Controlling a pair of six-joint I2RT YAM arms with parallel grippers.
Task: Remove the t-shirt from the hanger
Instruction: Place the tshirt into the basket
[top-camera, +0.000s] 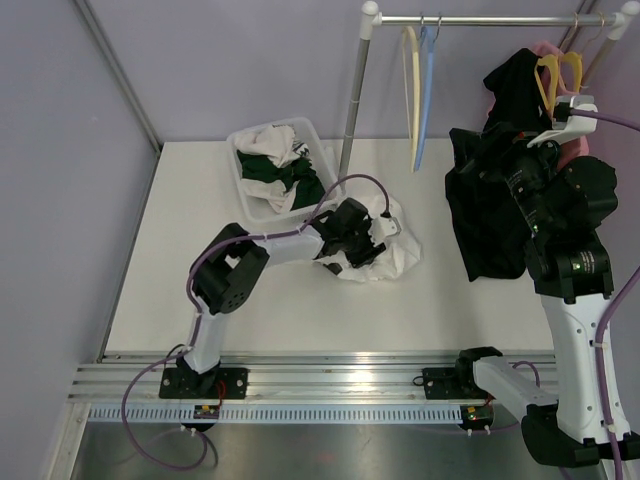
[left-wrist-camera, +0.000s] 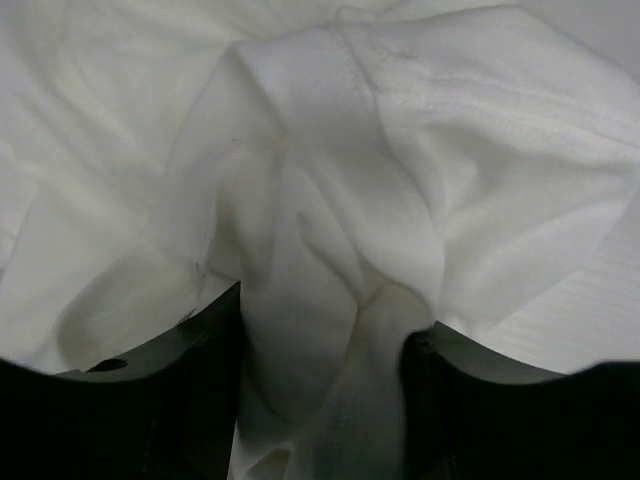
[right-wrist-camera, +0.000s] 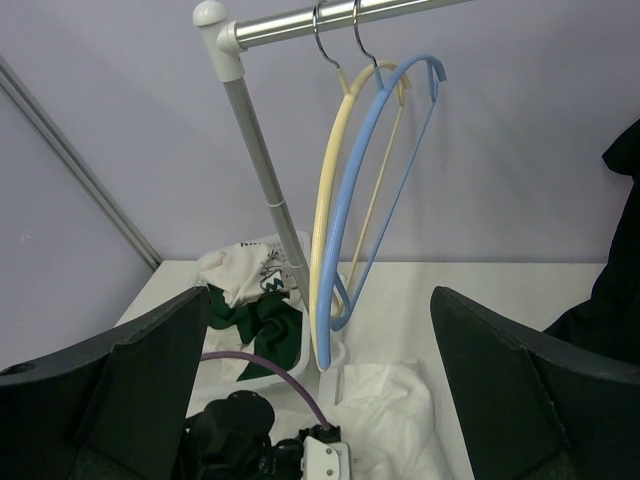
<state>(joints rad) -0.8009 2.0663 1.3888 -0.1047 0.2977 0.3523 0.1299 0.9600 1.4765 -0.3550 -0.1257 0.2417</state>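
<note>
The left gripper (left-wrist-camera: 320, 340) is down on the white t-shirt (left-wrist-camera: 330, 170), which lies crumpled on the table (top-camera: 200, 290) near the middle, free of any hanger. Its fingers (left-wrist-camera: 205, 390) stand partly apart with a thick fold of the white cloth filling the gap; whether they pinch it cannot be told. The right gripper (right-wrist-camera: 325, 345) is raised at the far right with its jaws spread wide and nothing between them, just beside a black t-shirt (top-camera: 490, 205) that hangs from a yellow hanger (top-camera: 556, 76) on the clothes rail (top-camera: 480, 19).

At the far left of the table sits a white plastic bin (top-camera: 250, 205), just left of the rail's upright post (top-camera: 350, 120). It holds a heap of white and dark green garments (top-camera: 285, 170). One white piece carries a green print (right-wrist-camera: 268, 278), too small to read.

A cream hanger (right-wrist-camera: 325, 200) and a blue hanger (right-wrist-camera: 345, 215) hang bare, side by side, at the rail's left end.
</note>
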